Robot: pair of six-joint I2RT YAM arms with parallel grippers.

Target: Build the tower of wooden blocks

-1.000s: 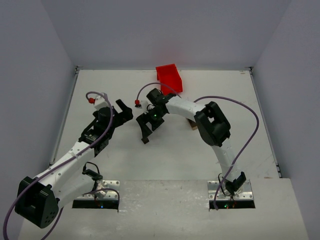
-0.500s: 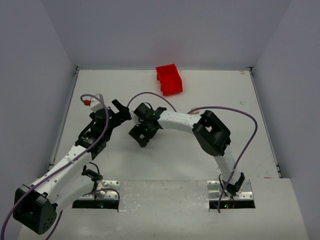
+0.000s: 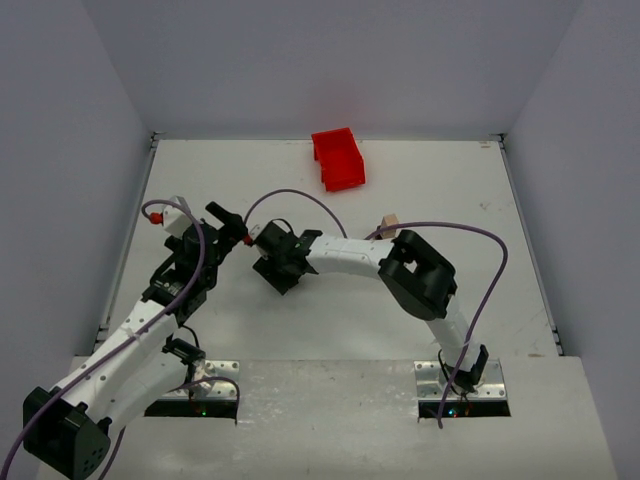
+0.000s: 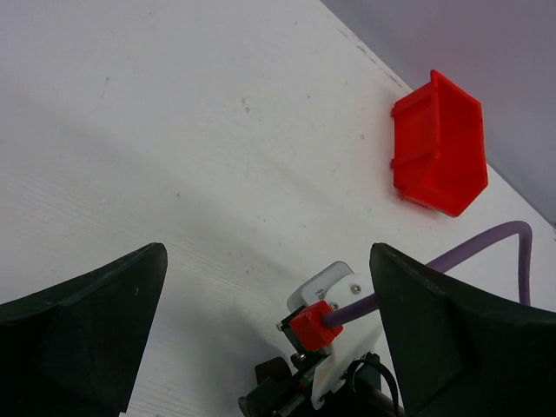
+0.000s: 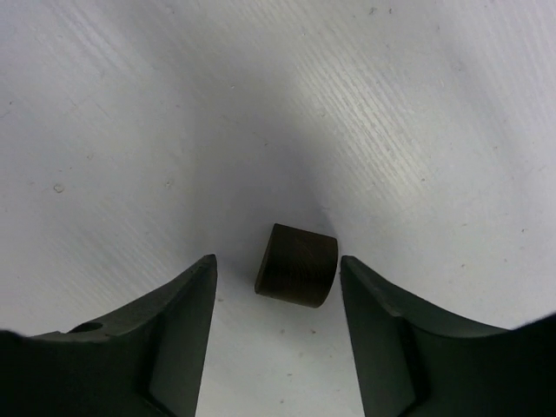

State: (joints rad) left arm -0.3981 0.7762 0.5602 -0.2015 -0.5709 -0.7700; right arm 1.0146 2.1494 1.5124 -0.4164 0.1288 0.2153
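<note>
A small dark brown wood block (image 5: 296, 265) lies on the white table between the fingers of my right gripper (image 5: 278, 262). The jaws stand open on either side of it, with a narrow gap on each side. In the top view that gripper (image 3: 275, 263) points down at left of centre and hides the block. The wood block tower (image 3: 389, 225) shows as a tiny pale tan stack behind the right arm's elbow. My left gripper (image 3: 226, 224) is wide open and holds nothing, close to the right wrist.
A red plastic bin (image 3: 338, 158) sits at the back centre and also shows in the left wrist view as the red plastic bin (image 4: 439, 146). The right wrist's camera mount with a red plug (image 4: 314, 326) and purple cable sits between the left fingers.
The right arm swung left and came down over the dark block, and its jaws narrowed around it. The left arm drew back to the left. The tower came into view.
</note>
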